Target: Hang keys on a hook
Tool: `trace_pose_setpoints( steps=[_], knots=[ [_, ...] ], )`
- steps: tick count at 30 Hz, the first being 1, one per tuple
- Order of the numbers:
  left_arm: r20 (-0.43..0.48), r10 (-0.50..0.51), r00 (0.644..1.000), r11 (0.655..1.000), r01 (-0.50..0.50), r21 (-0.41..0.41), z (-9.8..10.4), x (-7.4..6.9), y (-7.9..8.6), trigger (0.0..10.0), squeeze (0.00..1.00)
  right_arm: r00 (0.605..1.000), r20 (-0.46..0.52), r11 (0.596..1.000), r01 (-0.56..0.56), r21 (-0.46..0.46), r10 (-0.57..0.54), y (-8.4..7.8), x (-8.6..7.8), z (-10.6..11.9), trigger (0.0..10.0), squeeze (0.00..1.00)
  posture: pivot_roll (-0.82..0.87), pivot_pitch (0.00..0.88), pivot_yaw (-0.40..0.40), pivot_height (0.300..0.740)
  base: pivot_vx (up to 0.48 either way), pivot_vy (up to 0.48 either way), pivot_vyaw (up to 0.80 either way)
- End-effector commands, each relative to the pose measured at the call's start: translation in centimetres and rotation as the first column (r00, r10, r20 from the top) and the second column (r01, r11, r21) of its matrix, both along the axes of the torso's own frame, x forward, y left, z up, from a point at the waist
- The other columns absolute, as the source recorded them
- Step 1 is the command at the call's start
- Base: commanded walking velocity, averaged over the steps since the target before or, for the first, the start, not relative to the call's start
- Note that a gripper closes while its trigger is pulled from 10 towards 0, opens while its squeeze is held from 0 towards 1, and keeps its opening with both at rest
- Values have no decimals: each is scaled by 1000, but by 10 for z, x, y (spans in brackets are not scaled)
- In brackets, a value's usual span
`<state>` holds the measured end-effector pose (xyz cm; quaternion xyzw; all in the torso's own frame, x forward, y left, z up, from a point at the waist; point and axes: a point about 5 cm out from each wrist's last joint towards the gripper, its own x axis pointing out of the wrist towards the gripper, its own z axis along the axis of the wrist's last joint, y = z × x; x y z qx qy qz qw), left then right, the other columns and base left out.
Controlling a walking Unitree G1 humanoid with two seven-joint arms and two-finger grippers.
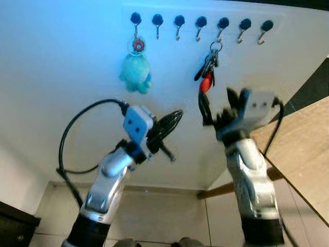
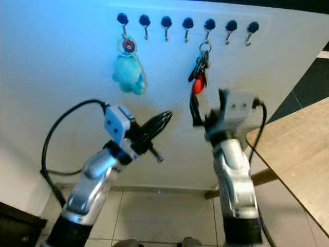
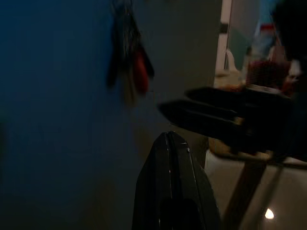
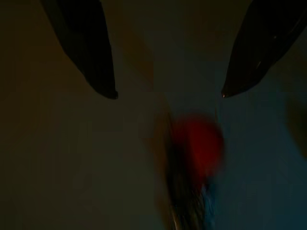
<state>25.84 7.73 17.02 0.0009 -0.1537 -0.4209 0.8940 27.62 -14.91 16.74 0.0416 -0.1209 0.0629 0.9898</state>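
As I read it, dark key bunch w/ red fob [image 1: 207, 72] hangs lengthwise down from 5th black wall hook [image 1: 222, 23], directly above my right pincer [image 1: 220, 109], fingers spread, empty. Left pincer [image 1: 172, 119] closed, further off.

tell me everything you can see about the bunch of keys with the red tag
The bunch of keys hangs from the fifth hook from the left in a row of seven black-knobbed hooks on the white wall. A metal ring at the top sits on the hook; below it dangle several dark keys and a red tag, with the tag hanging lowest. It hangs free, slightly tilted. The right end effector, fingers open, sits just below and beside it, not gripping it.
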Motion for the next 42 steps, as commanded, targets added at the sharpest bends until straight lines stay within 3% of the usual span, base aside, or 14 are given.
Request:
trace_pose_setpoints(
  steps=[1, 5, 6, 8, 10, 11, 12, 13, 15, 17, 21, 26, 32, 42],
  knots=[
    [-25, -14, 1000, 1000, 15, 25, -11, -4, 6, 10000, 0, 1000, -3, 1000, 19, -12, -19, -3, -8, -10, 10000, 0, 27, 93, -30, 740, 0, 0, 0],
    [-144, 53, 988, 992, -36, 118, -51, -5, 24, 10000, 0, 983, -156, 995, 95, -23, -97, -19, -22, -56, 10000, 0, 33, 90, -23, 740, 0, 0, 0],
    [-336, 224, 915, 947, -123, 296, -119, -11, 57, 10000, 0, 867, -453, 975, 218, -32, -209, -43, -39, -127, 10000, 0, 26, 81, -15, 740, 0, 0, 0],
    [-454, 380, 806, 885, -174, 431, -163, -23, 82, 10000, 0, 722, -649, 959, 281, -37, -237, -56, -59, -175, 10000, 0, 25, 80, -12, 740, 0, 0, 0],
    [-476, 436, 764, 857, -190, 479, -175, -27, 89, 10000, 0, 672, -703, 955, 295, -36, -233, -59, -66, -189, 10000, 0, 25, 80, -12, 740, 0, 0, 0],
    [-527, 497, 689, 830, -201, 520, -189, -33, 97, 10000, 0, 612, -756, 951, 306, -43, -231, -62, -76, -204, 10000, 0, 29, 75, -8, 740, 0, 0, 0],
    [-593, 577, 561, 802, -256, 539, -205, -40, 105, 10000, 0, 515, -827, 938, 343, -40, -224, -63, -91, -223, 10000, 0, 36, 66, -6, 740, 0, 0, 0],
    [-593, 577, 561, 802, -256, 539, -205, -40, 105, 10000, 0, 515, -827, 938, 343, -40, -224, -63, -91, -223, 10000, 0, 36, 66, -6, 740, 0, 0, 0],
    [-668, 660, 344, 751, -325, 575, -226, -53, 114, 10000, 0, 371, -906, 921, 386, -50, -204, -60, -113, -244, 10000, 0, 34, 56, -4, 740, 0, 0, 0],
    [-665, 683, 302, 729, -335, 597, -229, -56, 117, 10000, 0, 341, -920, 920, 388, -51, -194, -57, -118, -249, 10000, 0, 31, 48, -2, 740, 0, 0, 0],
    [-661, 696, 281, 713, -380, 589, -229, -51, 117, 10000, 0, 338, -922, 921, 388, -44, -187, -54, -118, -251, 10000, 0, 24, 42, 3, 740, 0, 0, 0],
    [-645, 691, 326, 719, -398, 569, -222, -33, 110, 10000, 0, 372, -912, 930, 367, -28, -174, -50, -110, -251, 10000, 0, 23, 21, 8, 740, 0, 0, 0],
    [-628, 683, 374, 730, -302, 613, -226, -33, 99, 10000, 0, 324, -916, 925, 362, -111, -237, -57, -113, -254, 10000, 0, 13, 8, 23, 740, 0, 0, 0],
    [-612, 705, 359, 707, -283, 648, -230, -35, 100, 10000, 0, 357, -893, 919, 371, -133, -274, -64, -109, -251, 10000, 0, 6, 4, 21, 740, 0, 0, 0]
  ],
)
